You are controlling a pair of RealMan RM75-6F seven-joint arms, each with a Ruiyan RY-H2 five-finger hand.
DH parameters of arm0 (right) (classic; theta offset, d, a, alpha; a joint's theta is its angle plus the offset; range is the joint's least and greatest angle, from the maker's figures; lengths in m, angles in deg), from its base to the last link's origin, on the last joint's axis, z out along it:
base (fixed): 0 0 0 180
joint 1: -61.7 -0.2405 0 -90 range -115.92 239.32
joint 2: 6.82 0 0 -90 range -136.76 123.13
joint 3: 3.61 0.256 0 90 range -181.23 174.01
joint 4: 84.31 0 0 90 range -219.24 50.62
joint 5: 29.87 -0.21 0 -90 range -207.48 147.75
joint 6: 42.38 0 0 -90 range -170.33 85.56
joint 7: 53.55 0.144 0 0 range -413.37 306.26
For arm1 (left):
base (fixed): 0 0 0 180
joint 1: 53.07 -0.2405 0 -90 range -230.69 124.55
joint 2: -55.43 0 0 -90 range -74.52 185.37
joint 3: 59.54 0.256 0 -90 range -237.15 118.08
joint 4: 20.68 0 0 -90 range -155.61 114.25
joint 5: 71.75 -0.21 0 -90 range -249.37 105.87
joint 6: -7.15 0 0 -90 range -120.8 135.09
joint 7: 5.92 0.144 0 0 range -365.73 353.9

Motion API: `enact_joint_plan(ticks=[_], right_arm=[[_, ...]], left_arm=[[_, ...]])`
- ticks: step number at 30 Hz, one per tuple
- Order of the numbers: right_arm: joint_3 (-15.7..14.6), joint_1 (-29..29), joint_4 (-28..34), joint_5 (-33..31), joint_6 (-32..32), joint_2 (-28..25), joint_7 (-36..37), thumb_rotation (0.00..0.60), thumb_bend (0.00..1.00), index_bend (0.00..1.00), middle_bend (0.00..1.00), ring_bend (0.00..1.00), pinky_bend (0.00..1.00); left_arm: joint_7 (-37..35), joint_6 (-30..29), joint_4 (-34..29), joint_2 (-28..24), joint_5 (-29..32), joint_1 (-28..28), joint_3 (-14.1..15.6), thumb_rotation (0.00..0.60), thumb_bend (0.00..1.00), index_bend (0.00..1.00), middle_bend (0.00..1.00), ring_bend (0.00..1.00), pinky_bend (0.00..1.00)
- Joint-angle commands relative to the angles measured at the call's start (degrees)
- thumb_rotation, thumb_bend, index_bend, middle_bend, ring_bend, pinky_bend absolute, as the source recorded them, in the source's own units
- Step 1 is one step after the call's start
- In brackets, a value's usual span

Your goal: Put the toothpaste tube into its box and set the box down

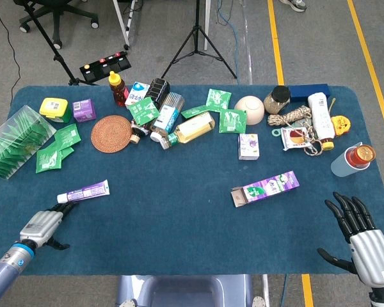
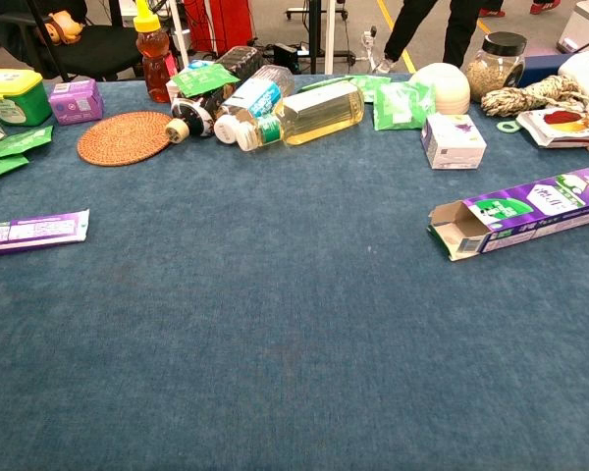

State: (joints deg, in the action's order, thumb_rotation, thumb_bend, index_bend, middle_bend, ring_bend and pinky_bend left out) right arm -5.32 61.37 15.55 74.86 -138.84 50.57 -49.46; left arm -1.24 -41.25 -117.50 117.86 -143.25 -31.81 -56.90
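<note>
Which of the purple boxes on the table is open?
The long toothpaste box, lying nearest the right hand: its left end flaps gape. The small box beside the green tub looks closed.

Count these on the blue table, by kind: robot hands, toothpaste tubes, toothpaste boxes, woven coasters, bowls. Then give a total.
Robot hands: 2 (left hand, right hand)
Toothpaste tube: 1
Toothpaste box: 1
Woven coaster: 1
Bowl: 1
Total: 6
</note>
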Motion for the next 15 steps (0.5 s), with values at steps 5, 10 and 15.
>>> enact_joint_plan(ticks=[5, 10, 15], right_arm=[[0.0, -0.1, 0.1, -0.1, 0.3, 0.1, -0.1, 0.6, 0.0, 0.0, 0.0, 0.0, 0.0], [0.0, -0.2, 0.1, -0.2, 0.6, 0.2, -0.4, 0.6, 0.0, 0.0, 0.0, 0.0, 0.0], [0.1, -0.2, 0.3, -0.4, 0.7, 0.2, -0.7, 0.6, 0.0, 0.0, 0.0, 0.0, 0.0]], left_arm=[[-0.7, 2.1, 1.4, -0.6, 3.9, 2.3, -1.9, 0.6, 0.06, 0.05, 0.04, 0.09, 0.24], [0.0, 3.1, 3.0, 0.4, 6.4, 4.1, -3.3, 0.6, 0.06, 0.05, 0.04, 0.09, 0.24], [1.3, 4.3, 4.2, 1.6, 8.9, 5.7, -4.0, 0.6, 0.06, 0.05, 0.04, 0.09, 0.24]])
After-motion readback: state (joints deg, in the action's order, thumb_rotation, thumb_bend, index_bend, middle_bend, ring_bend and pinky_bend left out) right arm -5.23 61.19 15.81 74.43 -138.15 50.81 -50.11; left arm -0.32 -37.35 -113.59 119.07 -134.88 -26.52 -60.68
